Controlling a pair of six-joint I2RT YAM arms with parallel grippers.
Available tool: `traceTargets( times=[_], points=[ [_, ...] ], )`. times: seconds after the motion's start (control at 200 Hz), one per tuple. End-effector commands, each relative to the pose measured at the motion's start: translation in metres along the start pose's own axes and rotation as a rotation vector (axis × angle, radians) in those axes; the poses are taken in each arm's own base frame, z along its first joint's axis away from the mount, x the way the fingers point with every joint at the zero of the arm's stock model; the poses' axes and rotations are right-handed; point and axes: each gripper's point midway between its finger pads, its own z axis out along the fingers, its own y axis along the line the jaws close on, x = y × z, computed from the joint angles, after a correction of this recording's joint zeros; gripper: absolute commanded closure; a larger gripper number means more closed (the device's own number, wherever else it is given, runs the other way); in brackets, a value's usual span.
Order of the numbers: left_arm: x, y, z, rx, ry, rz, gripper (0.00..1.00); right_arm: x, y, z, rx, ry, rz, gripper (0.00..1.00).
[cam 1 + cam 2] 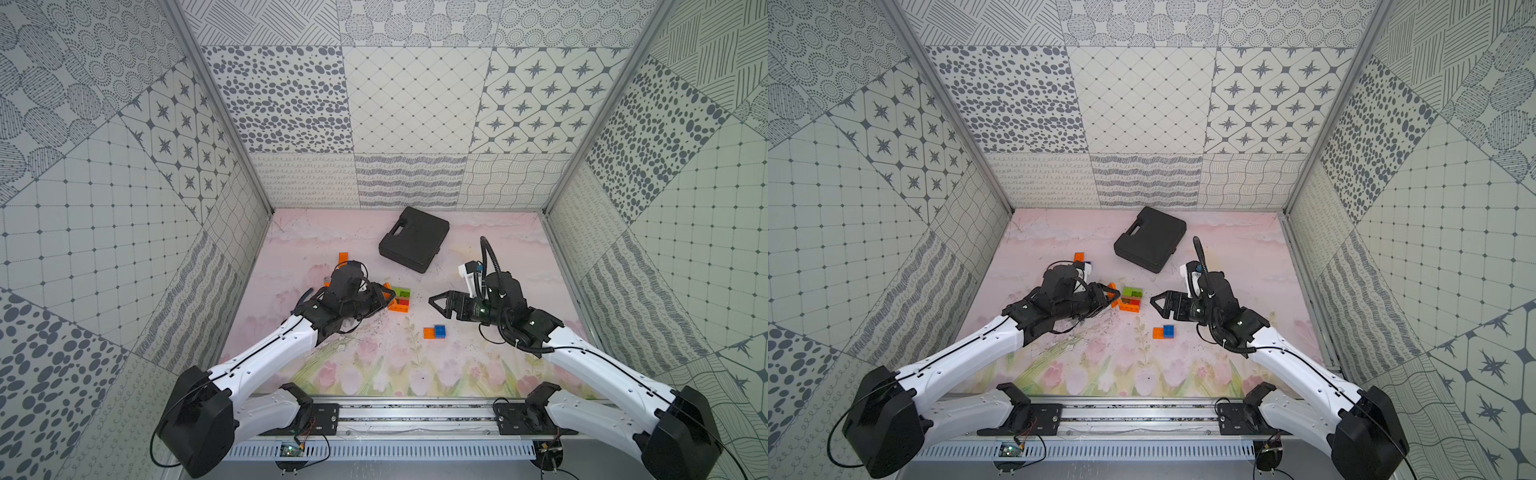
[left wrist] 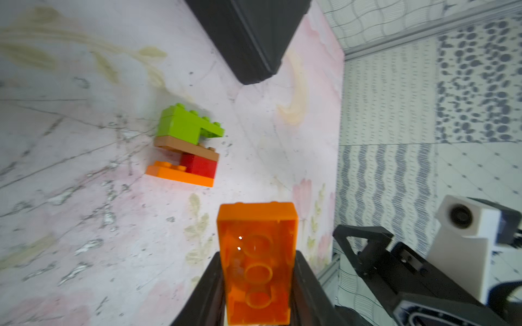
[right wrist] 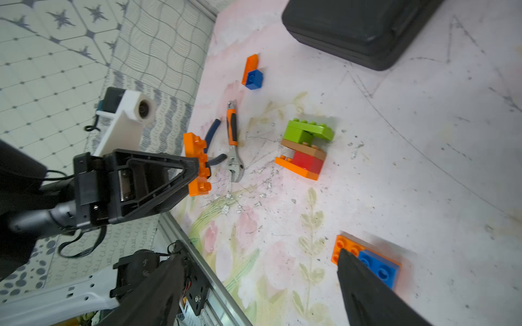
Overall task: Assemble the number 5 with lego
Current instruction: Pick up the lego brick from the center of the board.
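My left gripper (image 1: pixel 388 295) (image 2: pixel 257 259) is shut on a long orange lego brick (image 2: pixel 257 254) (image 3: pixel 197 163), held off the mat with its hollow underside facing the left wrist camera. Just right of it on the mat lies a lego stack (image 1: pixel 400 300) (image 1: pixel 1131 299) (image 2: pixel 187 146): green on top, then brown, red, and a long orange brick at the bottom. My right gripper (image 1: pixel 434 300) (image 3: pixel 260 262) hovers to the right of the stack, open with nothing between its fingers. An orange and blue lego pair (image 1: pixel 435 332) (image 3: pixel 367 259) lies below it.
A black plastic case (image 1: pixel 414 239) (image 1: pixel 1150 240) lies at the back of the mat. An orange-handled wrench (image 3: pixel 233 141) and dark-handled pliers lie under the left arm. Another orange and blue brick pair (image 1: pixel 343 257) (image 3: pixel 252 72) sits behind the left gripper. Patterned walls enclose the mat.
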Motion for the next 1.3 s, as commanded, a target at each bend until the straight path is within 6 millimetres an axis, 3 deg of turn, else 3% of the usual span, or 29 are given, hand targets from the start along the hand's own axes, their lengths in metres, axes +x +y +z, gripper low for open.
traceTargets(
  times=[0.0,0.23,0.38,0.535,0.85,0.956,1.296],
  points=[
    [-0.008,-0.106,-0.029,0.511,0.028,0.055,0.90,-0.013,0.039,-0.010,-0.153,-0.017,-0.112,0.19],
    [-0.006,-0.139,-0.039,0.695,0.083,0.014,0.90,-0.008,0.066,-0.006,-0.294,-0.004,-0.148,0.26],
    [-0.001,-0.136,-0.036,0.652,0.079,0.001,0.90,-0.006,0.077,0.005,-0.144,-0.051,-0.362,0.29],
    [0.000,-0.137,-0.041,0.649,0.073,0.001,0.90,-0.038,0.064,0.000,0.114,-0.253,-0.503,0.32],
    [0.001,-0.137,-0.045,0.648,0.067,-0.004,0.90,-0.052,0.119,-0.002,0.039,-0.402,-0.764,0.37],
    [0.002,-0.136,-0.044,0.648,0.072,-0.013,0.90,-0.057,0.122,-0.003,0.065,-0.446,-0.790,0.38],
    [0.005,-0.133,-0.041,0.644,0.084,-0.024,0.90,-0.059,0.125,0.008,0.106,-0.475,-0.819,0.56]
  ],
)
